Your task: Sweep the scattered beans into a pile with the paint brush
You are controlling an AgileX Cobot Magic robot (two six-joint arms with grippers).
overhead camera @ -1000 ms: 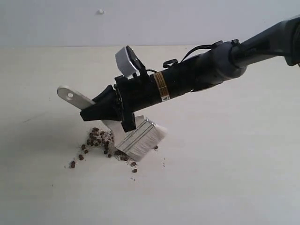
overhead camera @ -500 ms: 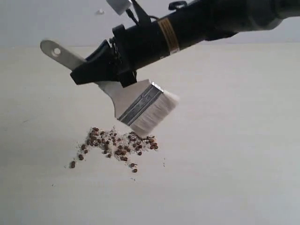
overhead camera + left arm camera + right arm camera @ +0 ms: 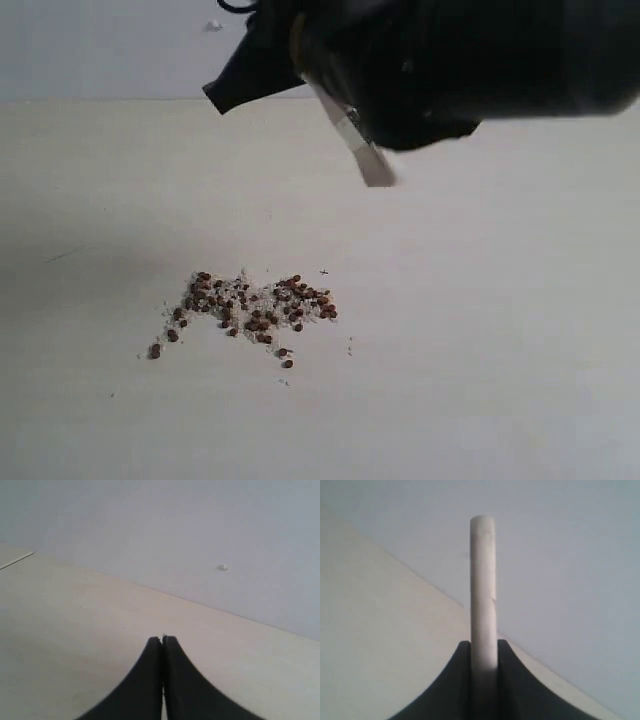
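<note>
Pinching the paint brush [image 3: 483,580], right tool [image 3: 484,646] well above beans [image 3: 255,308], left tool [image 3: 162,641] pressed together.

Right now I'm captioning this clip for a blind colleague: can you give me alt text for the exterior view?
A loose cluster of small reddish-brown beans lies on a pale table. Above it, a dark, blurred robot arm fills the top of the frame, holding the paint brush well clear of the surface.

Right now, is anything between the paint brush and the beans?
No. In the exterior view the paint brush hangs in the air, up and away from the beans, and only bare table shows between them.
</note>
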